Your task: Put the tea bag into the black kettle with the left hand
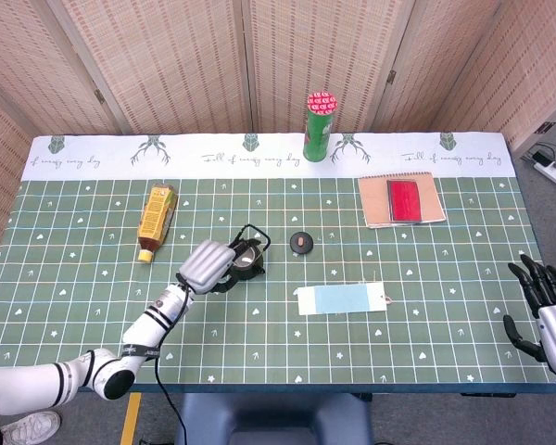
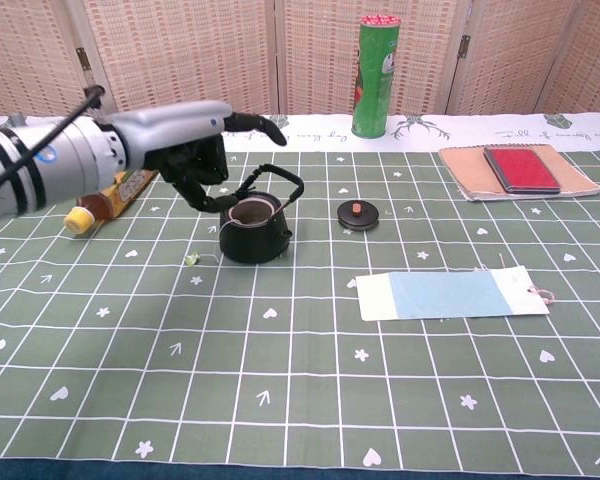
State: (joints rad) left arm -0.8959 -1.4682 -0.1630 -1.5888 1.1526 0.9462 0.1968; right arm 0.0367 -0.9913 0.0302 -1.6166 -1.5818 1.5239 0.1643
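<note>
The black kettle (image 2: 252,226) stands open on the green mat, its handle upright; in the head view the kettle (image 1: 250,259) is partly covered by my left hand (image 1: 208,262). In the chest view my left hand (image 2: 192,150) hovers above and to the left of the kettle, one finger stretched out, the others bent down, holding nothing that I can see. A small pale tea bag tag (image 2: 192,259) lies on the mat left of the kettle, with a thin string running toward the pot. The bag itself is hidden. My right hand (image 1: 542,308) hangs at the table's right edge, fingers spread.
The kettle's lid (image 2: 357,214) lies to its right. A blue and white paper (image 2: 453,293) lies front right. A tea bottle (image 1: 156,221) lies at the left, a green can (image 2: 376,76) stands at the back, and a notebook (image 2: 520,169) is at the back right.
</note>
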